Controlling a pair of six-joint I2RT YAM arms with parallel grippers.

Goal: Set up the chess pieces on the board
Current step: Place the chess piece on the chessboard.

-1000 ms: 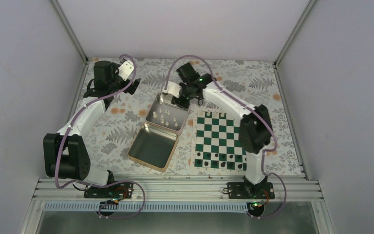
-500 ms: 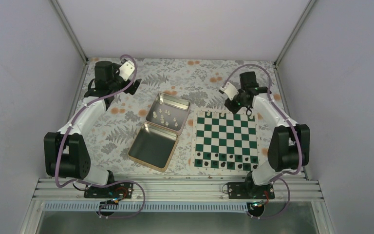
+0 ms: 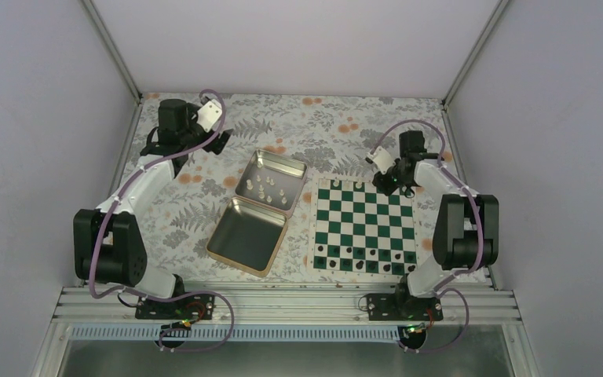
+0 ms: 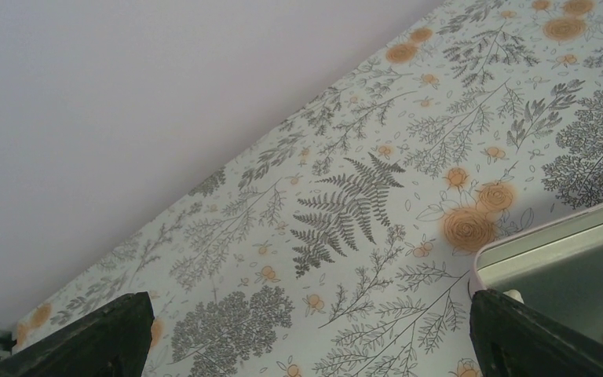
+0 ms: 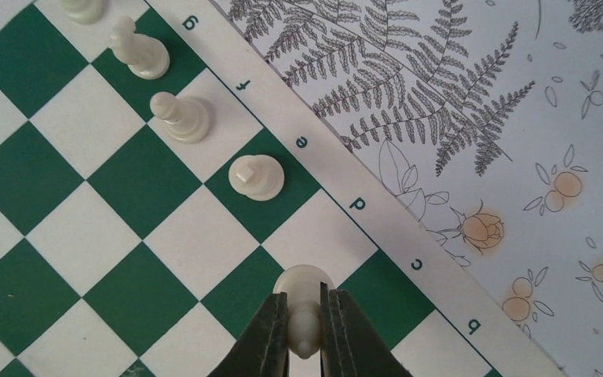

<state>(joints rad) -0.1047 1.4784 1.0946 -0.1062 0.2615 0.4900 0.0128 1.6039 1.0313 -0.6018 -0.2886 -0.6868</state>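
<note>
My right gripper [image 5: 305,316] hangs low at the board's [image 5: 63,228] far edge, pinching a white piece [image 5: 303,289] beside other pieces [image 5: 256,177]. My left gripper [image 4: 314,330] is spread wide by the tin [image 3: 247,236].

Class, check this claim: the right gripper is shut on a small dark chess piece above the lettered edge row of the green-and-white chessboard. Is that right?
One thing is wrong: the colour. The right wrist view shows the right gripper shut on a small cream-white chess piece, not a dark one, above the lettered edge row of the flat green-and-white chessboard.
</note>
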